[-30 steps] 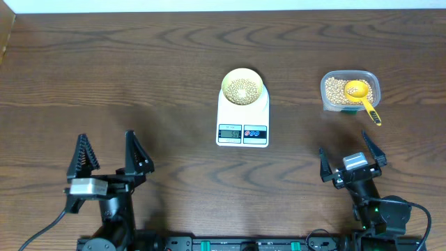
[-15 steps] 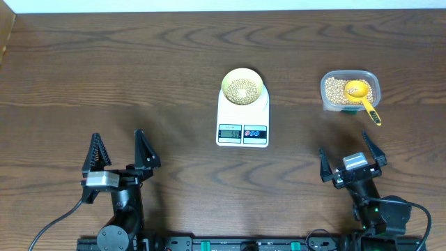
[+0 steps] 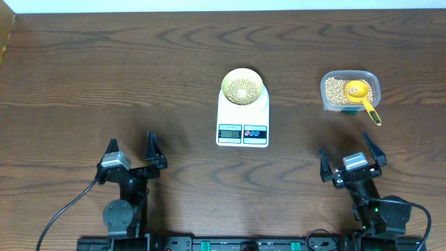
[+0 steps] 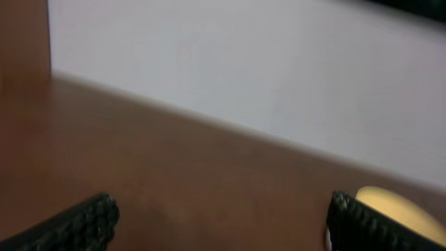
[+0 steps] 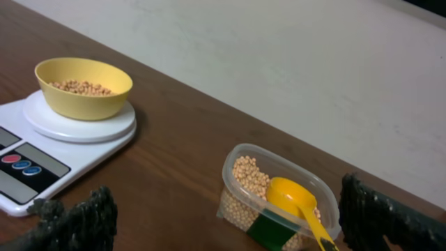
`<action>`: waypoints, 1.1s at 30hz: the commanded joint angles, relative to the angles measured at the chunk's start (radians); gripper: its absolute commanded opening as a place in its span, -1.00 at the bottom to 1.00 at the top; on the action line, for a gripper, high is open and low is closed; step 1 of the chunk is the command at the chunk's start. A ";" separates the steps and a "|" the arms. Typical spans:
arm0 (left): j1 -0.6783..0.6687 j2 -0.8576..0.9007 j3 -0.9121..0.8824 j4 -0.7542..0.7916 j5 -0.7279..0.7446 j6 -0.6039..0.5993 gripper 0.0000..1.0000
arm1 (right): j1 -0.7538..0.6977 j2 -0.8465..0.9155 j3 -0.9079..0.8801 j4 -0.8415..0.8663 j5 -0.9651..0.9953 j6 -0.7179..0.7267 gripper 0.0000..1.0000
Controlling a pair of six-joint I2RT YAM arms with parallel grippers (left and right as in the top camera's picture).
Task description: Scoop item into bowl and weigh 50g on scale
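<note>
The pale yellow bowl (image 3: 242, 87) stands on the white scale (image 3: 242, 118) at the table's middle and holds tan beans (image 3: 242, 88); the bowl (image 5: 83, 86) and scale (image 5: 42, 150) also show in the right wrist view. More beans fill a clear container (image 3: 350, 90) at the right, with a yellow scoop (image 3: 362, 96) lying in it. My left gripper (image 3: 132, 157) is open and empty at the front left; its wrist view is blurred. My right gripper (image 3: 352, 160) is open and empty at the front right, below the container (image 5: 279, 202).
The wooden table's far edge (image 3: 223, 11) meets a white wall. The scale's display and buttons (image 3: 242, 133) face the front. Cables run from both arms down to the front edge.
My left gripper has moved right and come down, staying open. The right arm, bowl, scale and container have not moved.
</note>
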 commanded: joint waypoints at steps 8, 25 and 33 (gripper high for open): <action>0.003 -0.008 -0.003 -0.184 -0.005 0.002 0.96 | -0.003 -0.006 -0.001 -0.005 0.005 -0.010 0.98; 0.003 -0.006 -0.003 -0.185 -0.005 0.002 0.95 | -0.003 -0.006 -0.001 -0.005 0.005 -0.010 0.99; 0.003 -0.006 -0.003 -0.185 -0.005 0.002 0.95 | -0.003 -0.006 -0.001 -0.005 0.005 -0.010 0.98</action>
